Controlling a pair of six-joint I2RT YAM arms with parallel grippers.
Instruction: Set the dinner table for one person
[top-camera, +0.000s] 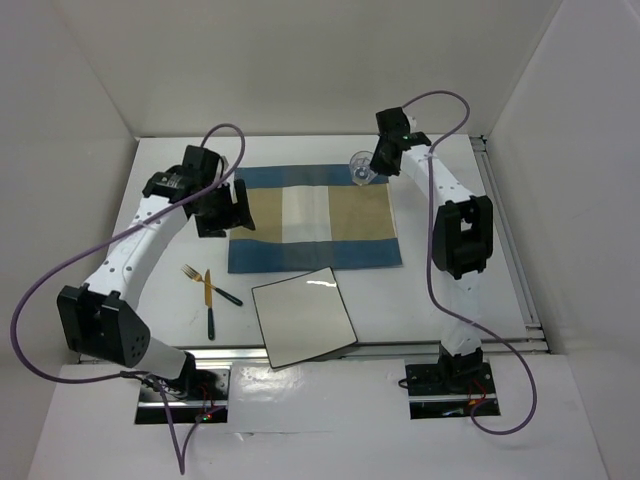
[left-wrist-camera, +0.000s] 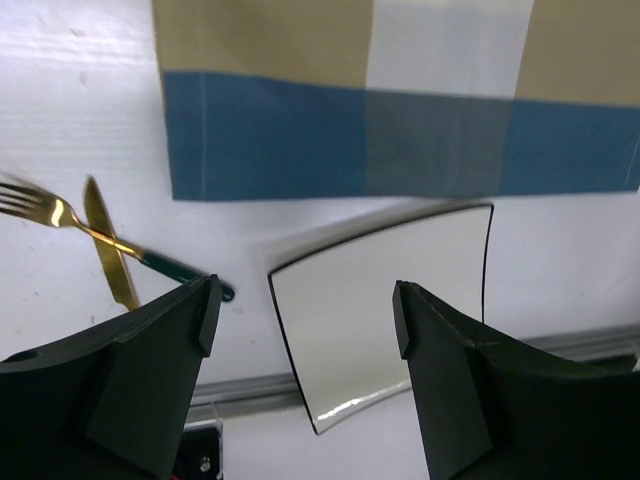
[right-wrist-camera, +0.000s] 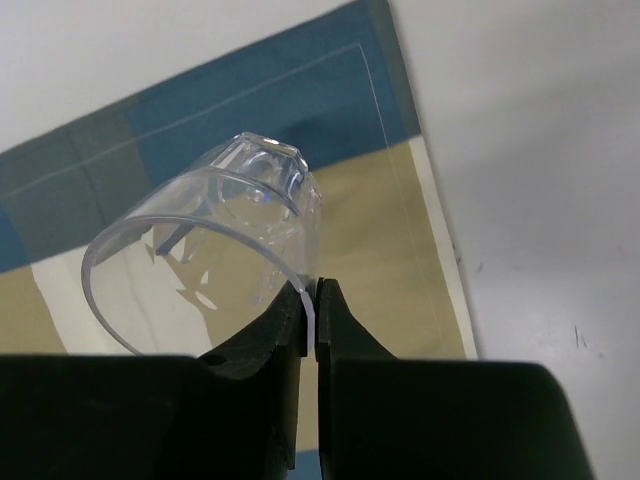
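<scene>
A: Right gripper (right-wrist-camera: 316, 295)?
B: Pinched shut on the rim of a clear cup (right-wrist-camera: 200, 240), which is tilted over the striped placemat's (top-camera: 315, 230) far right corner.
A: Left gripper (left-wrist-camera: 305, 310)?
B: Fingers wide, holding nothing, at the placemat's left edge.
A: Dinner table (top-camera: 400, 300)?
B: Under everything. Square plate (top-camera: 303, 317) at its near edge, fork (top-camera: 225, 294) crossing knife (top-camera: 210, 322) to the plate's left.

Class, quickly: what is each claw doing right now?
Left claw: open, holding nothing.
Right claw: shut on the clear cup, at its rim.
</scene>
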